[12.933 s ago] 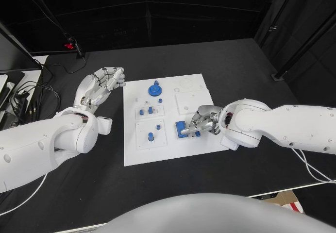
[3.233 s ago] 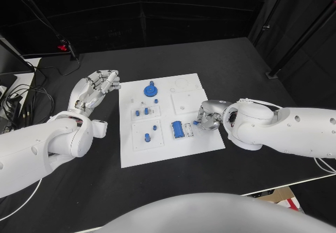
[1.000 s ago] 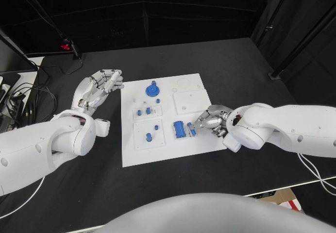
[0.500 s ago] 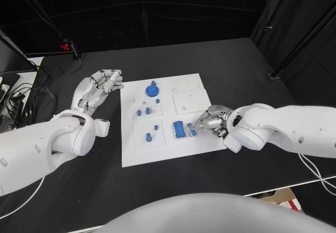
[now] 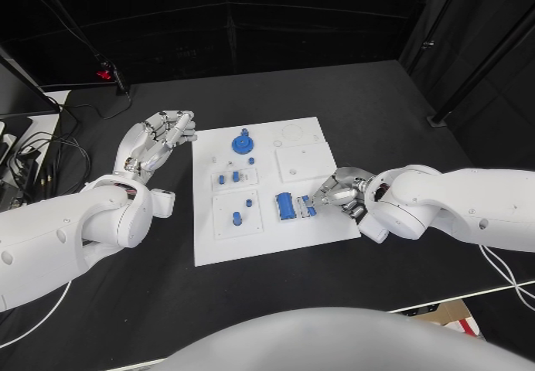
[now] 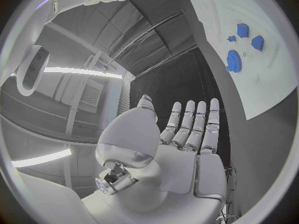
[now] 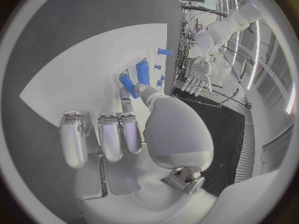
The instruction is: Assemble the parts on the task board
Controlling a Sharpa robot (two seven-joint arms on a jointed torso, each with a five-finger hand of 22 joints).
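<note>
The white task board (image 5: 262, 232) lies mid-table. In its lower right area a long blue part (image 5: 287, 205) lies in its block, and a smaller blue part (image 5: 307, 205) sits right beside it. My right hand (image 5: 340, 195) reaches in from the board's right edge. In the right wrist view its thumb and one fingertip pinch that smaller blue part (image 7: 127, 84) next to the long one (image 7: 143, 71), with the other fingers curled in. My left hand (image 5: 159, 135) hovers off the board's left side, flat, fingers straight and holding nothing (image 6: 187, 129).
A blue gear (image 5: 242, 143) stands at the board's far end (image 6: 234, 60). Several small blue pegs (image 5: 235, 177) stand in the left blocks. Cables (image 5: 45, 151) lie at the table's left edge. Black tabletop surrounds the board.
Over the last second my right hand has edged a little to the right, away from the long blue part, fingertips staying at the smaller blue part. The left hand has not moved.
</note>
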